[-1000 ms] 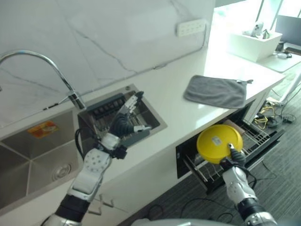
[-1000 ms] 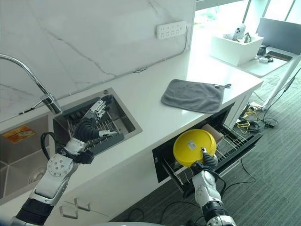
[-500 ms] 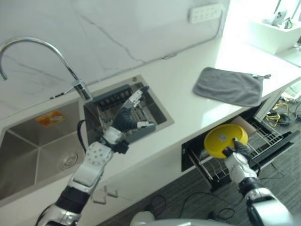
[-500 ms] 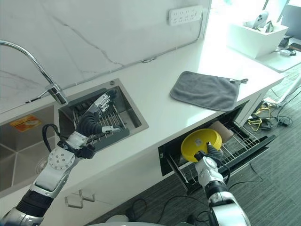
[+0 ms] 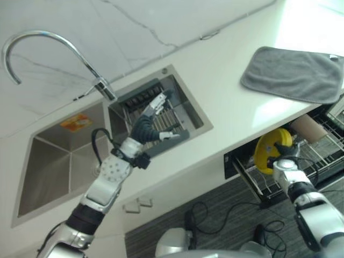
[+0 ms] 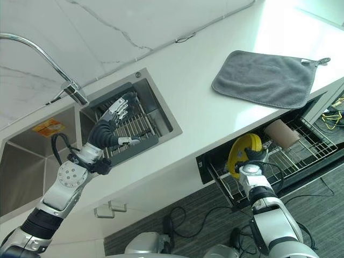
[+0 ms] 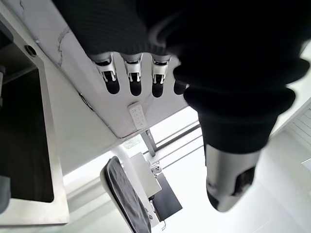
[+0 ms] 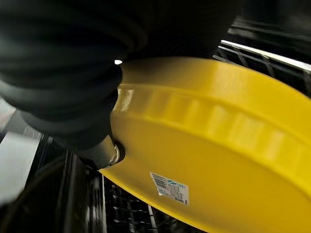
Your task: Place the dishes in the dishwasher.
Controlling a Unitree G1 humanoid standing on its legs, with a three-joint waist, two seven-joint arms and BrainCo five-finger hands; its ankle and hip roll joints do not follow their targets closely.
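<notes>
The yellow plate [image 6: 239,154] is held tilted just over the pulled-out dishwasher rack [image 6: 301,148], at the rack's end nearest the sink, with its sticker side seen close up in the right wrist view [image 8: 204,160]. The right robot hand [image 6: 248,167] is clamped on the plate's lower edge, thumb pressed against the underside. A brownish cup [image 6: 279,133] lies on its side in the same rack, a little farther from the sink than the plate. Above the rack, on the white bench [image 6: 199,102], a grey cloth [image 6: 266,78] is spread flat, well apart from the sink. The left robot hand [image 6: 110,126] hovers over the smaller sink basin, fingers straight and spread apart, holding nothing, just above a dark drying rack [image 6: 131,123] that sits in that basin. The larger steel sink basin [image 5: 54,156] lies beside it, and a curved chrome tap [image 5: 59,54] rises behind the two basins against the marble wall.
</notes>
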